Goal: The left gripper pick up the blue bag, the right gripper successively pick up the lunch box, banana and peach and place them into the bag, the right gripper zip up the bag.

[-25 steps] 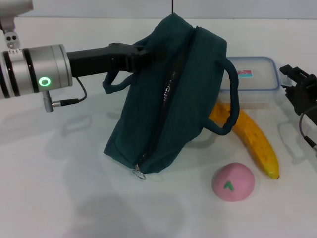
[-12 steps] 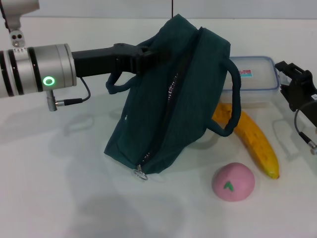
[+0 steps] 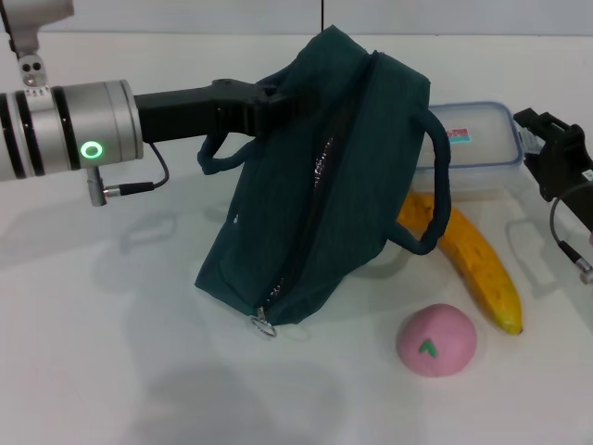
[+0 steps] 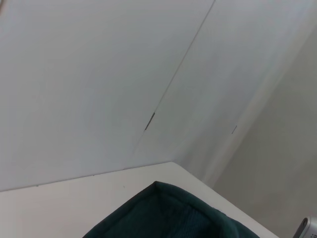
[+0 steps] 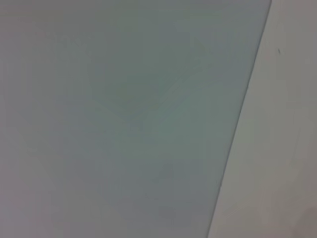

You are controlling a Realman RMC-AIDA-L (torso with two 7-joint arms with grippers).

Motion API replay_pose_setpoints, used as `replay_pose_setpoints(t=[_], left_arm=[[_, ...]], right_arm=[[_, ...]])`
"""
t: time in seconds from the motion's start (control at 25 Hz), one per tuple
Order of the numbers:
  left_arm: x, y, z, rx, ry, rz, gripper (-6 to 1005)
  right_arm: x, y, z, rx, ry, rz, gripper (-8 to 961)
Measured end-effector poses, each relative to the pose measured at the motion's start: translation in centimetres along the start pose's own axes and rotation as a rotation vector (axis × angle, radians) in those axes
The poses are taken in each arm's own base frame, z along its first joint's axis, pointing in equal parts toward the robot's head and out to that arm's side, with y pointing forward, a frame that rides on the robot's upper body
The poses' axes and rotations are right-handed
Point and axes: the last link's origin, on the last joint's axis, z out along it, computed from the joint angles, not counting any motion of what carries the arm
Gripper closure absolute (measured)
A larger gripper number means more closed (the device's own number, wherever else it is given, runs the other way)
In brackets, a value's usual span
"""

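Observation:
My left gripper (image 3: 276, 99) is shut on the upper left edge of the blue bag (image 3: 343, 185) and holds its top up; the bag's lower end rests on the table. A corner of the bag also shows in the left wrist view (image 4: 168, 218). The zipper runs down the bag's front to a metal ring pull (image 3: 262, 324). The lunch box (image 3: 477, 148) lies behind the bag on the right. The banana (image 3: 477, 269) lies in front of it, partly under a bag handle. The peach (image 3: 436, 340) sits at the front right. My right gripper (image 3: 556, 153) hangs just right of the lunch box.
The white table (image 3: 111, 352) stretches to the front and left of the bag. A black cable (image 3: 565, 236) hangs from the right arm at the right edge. The right wrist view shows a blank wall and a strip of the table.
My left arm has shifted slightly right with the bag. My right gripper has moved a little left and up, closer to the lunch box.

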Motion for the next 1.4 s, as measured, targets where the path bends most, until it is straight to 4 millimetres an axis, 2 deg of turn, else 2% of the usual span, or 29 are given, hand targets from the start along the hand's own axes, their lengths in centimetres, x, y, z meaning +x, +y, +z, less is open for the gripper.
replay_pose_setpoints(t=[0.16,0.36,0.6,1.0,1.12,1.4], left_arm=[[0.0,0.0,0.0,0.000,0.000,0.009,928],[0.0,0.0,0.0,0.000,0.000,0.010,926],[0.0,0.0,0.0,0.000,0.000,0.011,925],[-0.1,0.1,0.0,-0.005,0.006,0.015,923],[-0.2,0.0,0.0,-0.004,0.007,0.013,922],[-0.2,0.1,0.0,-0.005,0.008,0.022,921]], right_arm=[[-0.2,0.1,0.1,-0.005,-0.012,-0.001,609],[-0.4,0.3,0.1,-0.014,-0.014,-0.015,701],[-0.5,0.7,0.0,-0.046,-0.022,-0.062,761],[-1.1,0.7,-0.7,-0.065,-0.041,-0.188,765],[-1.3,0.5,-0.8,-0.056,-0.042,-0.200,826],[-1.2,-0.2,-1.0,-0.017,-0.043,-0.183,850]])
